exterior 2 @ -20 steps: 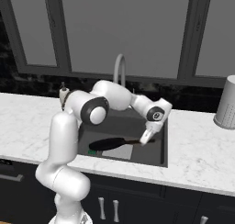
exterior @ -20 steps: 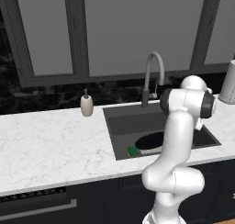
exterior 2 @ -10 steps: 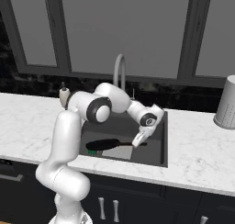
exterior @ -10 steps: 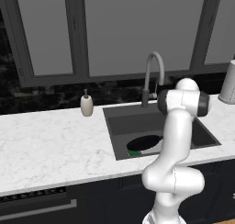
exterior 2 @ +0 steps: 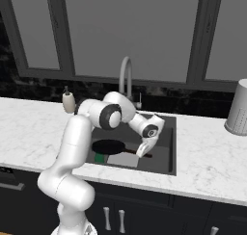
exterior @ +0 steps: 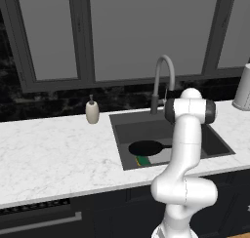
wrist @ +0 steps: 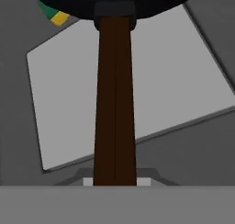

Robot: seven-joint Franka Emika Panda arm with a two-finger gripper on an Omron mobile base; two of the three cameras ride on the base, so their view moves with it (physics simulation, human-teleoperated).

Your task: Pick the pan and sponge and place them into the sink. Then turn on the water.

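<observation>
Kitchen: marble counter, sink, gooseneck faucet.

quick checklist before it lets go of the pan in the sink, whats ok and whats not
1. Pan inside the sink: ok, it sits low in the basin.
2. Sponge in the sink: ok, green and yellow edge shows beside the pan.
3. Gripper on the pan handle: ok, jaws closed around its middle.
4. Pan resting flat on the basin floor: cannot tell, contact is not visible.
5. Faucet running: not ok, no stream visible yet.
6. Soap dispenser out of the way: ok, on the counter left of the sink.
</observation>
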